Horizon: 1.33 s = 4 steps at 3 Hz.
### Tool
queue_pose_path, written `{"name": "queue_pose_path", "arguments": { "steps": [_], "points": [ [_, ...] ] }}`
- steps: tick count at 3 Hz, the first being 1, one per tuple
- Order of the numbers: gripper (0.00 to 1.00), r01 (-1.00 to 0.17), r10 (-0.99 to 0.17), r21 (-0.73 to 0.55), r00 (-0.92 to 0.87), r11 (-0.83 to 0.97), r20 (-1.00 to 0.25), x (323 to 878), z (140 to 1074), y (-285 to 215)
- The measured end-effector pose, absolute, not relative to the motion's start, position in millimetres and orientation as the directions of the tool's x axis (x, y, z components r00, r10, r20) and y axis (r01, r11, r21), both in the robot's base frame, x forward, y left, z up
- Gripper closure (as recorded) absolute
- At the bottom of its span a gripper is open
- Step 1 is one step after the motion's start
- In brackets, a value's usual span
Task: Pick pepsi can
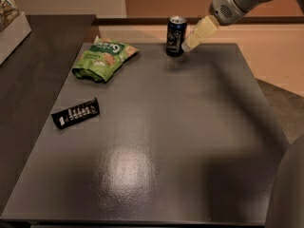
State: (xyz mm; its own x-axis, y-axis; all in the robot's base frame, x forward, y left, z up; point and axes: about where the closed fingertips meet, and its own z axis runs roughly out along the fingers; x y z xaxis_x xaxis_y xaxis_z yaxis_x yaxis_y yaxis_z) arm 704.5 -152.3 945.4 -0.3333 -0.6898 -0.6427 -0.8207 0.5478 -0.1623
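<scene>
The pepsi can (pixel 175 36) stands upright near the far edge of the dark grey table (pixel 156 141), a navy-blue can with a silver top rim. My gripper (pixel 189 44) comes in from the upper right on a grey arm. Its pale cream fingers (pixel 200 32) slant down to the left and end just right of the can, very near its side. Whether they touch the can does not show.
A green snack bag (pixel 103 57) lies at the far left of the table. A flat black wrapper bar (pixel 76 113) lies at the left middle. A darker counter (pixel 33 56) adjoins on the left. A tan floor lies beyond the far and right edges.
</scene>
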Motion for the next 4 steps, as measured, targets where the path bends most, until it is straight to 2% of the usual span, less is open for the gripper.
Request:
{"name": "queue_pose_path", "arguments": {
  "steps": [4],
  "points": [
    [0.0, -0.724, -0.552, -0.083, -0.441, 0.685, -0.708, 784, 910, -121]
  ]
}}
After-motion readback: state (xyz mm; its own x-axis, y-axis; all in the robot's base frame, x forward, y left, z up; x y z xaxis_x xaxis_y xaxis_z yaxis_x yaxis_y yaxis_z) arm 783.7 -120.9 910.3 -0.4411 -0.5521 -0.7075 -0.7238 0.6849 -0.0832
